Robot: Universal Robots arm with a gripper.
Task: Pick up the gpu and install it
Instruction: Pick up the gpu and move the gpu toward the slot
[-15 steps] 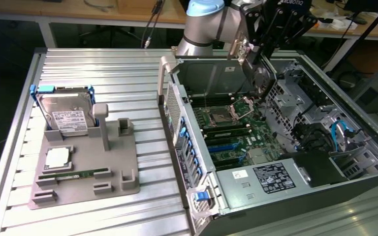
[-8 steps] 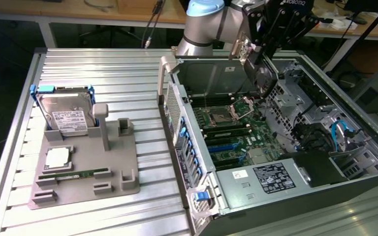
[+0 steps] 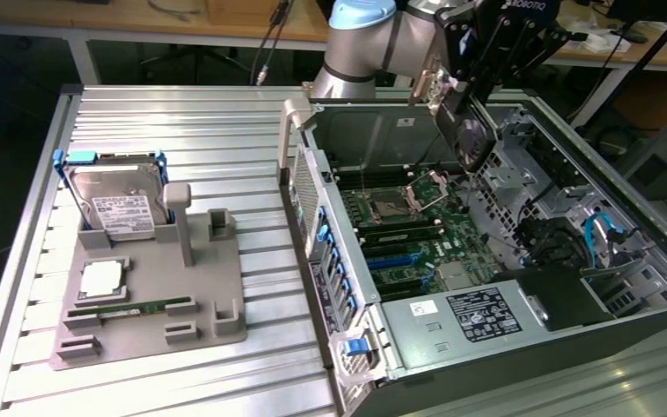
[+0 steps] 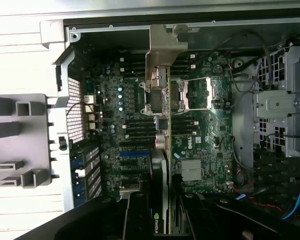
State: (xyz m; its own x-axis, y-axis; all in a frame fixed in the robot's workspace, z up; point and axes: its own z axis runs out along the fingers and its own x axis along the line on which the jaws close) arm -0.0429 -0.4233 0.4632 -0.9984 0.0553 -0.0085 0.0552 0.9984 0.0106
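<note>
Gripper (image 4: 161,212) clamped on the gpu (image 3: 471,137), holding it edge-down over the motherboard (image 3: 426,252) inside the open case (image 3: 331,217), the exterior view's right.

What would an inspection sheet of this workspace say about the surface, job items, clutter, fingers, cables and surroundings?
Surface: slatted metal table carrying a grey tray and an open case.
Job's things: gpu held edge-on above the motherboard, apparently not yet in a slot.
Clutter: hard drive, CPU and RAM stick sit in the tray.
Fingers: gripper shut on the gpu, over the case.
Cables: blue cables inside the case; black cables hang behind the table.
Surroundings: wooden benches behind the table.
</note>
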